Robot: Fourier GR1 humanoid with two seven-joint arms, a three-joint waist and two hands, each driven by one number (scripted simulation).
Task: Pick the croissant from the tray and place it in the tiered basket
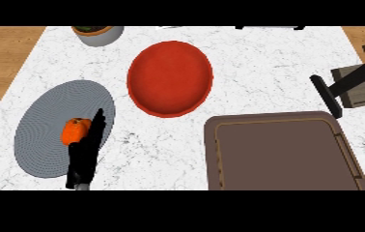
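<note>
The brown tray (279, 153) lies at the lower right, and its inside shows nothing on it. No croissant is visible. At the right edge stands part of the tiered basket (351, 85), a brown shelf with a black post. My left hand (87, 146) comes in from the lower left over a round grey mat (50, 124), fingers straight and pointing away from me. An orange, pepper-like object (74, 130) rests on the mat, touching the left side of the hand. My right hand does not show.
A large red plate (170, 78) sits in the middle of the white marble counter. A grey pot (98, 34) with a plant stands at the back left. Wooden floor shows beyond the counter's left and right edges.
</note>
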